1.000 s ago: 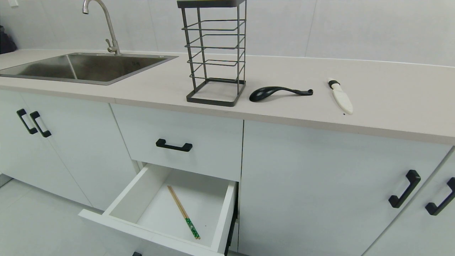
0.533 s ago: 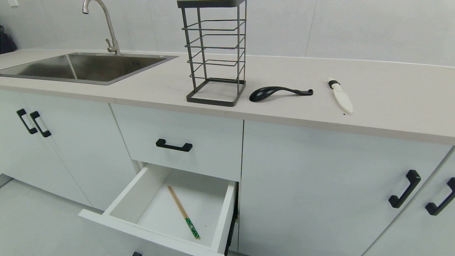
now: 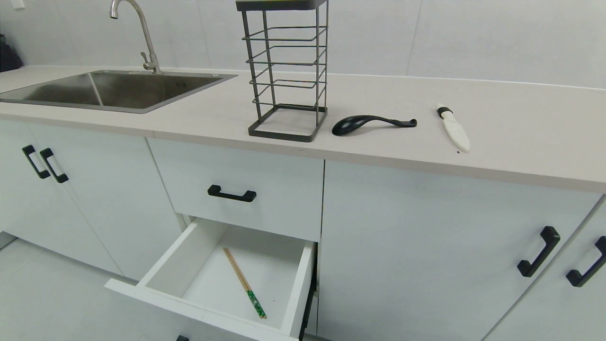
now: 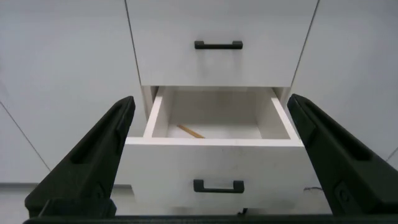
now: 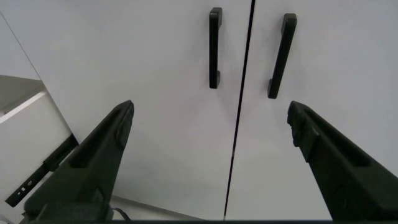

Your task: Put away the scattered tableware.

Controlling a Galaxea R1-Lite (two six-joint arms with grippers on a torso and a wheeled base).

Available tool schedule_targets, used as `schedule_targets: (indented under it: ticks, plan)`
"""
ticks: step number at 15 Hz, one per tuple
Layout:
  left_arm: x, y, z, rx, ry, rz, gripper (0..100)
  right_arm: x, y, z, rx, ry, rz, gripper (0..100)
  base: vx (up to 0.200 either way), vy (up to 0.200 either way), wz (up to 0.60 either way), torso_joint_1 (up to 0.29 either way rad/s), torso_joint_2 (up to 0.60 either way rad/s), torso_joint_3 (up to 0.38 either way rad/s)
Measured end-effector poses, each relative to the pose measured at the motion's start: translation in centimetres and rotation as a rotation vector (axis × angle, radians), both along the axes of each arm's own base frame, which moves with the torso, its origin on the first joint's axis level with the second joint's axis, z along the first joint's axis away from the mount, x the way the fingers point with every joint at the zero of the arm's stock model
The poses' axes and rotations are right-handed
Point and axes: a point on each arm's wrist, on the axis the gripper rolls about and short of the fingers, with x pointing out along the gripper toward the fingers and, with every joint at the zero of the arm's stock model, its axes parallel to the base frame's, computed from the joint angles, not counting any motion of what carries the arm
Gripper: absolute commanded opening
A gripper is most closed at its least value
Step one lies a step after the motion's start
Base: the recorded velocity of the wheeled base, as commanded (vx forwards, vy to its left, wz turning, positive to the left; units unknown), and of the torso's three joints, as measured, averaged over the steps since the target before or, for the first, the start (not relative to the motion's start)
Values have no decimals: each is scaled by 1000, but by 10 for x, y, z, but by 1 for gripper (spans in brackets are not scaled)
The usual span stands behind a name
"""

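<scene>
Spoon (image 3: 360,122) lengthwise along counter (image 3: 521,132) (bowl toward rack (image 3: 280,137))

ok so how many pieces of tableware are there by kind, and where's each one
chopsticks: 1 pair, in the open drawer
black spoon: 1, on the counter
white utensil with a black band: 1, on the counter
total: 3

No change was recorded: nothing on the desk (image 3: 521,118) or in the drawer (image 3: 297,289) had moved.
</scene>
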Motion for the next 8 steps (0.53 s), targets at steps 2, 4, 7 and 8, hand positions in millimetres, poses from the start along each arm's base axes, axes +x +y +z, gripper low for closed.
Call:
schedule_targets:
  ticks: [2,4,7,8]
  plan:
    - [12,0,6,-4,82,-5,100,0,0,0,1,0,0,100,0,0,0,0,0,0]
    - [30,0,9,-8,202,-9,100,0,0,0,0,0,0,100,0,0,0,0,0,0]
    - [61,0,6,-9,419,-21,100,0,0,0,1,0,0,100,0,0,0,0,0,0]
    - [71,0,3,-7,485,-30,100,0,0,0,0,1,0,100,0,0,0,0,0,0]
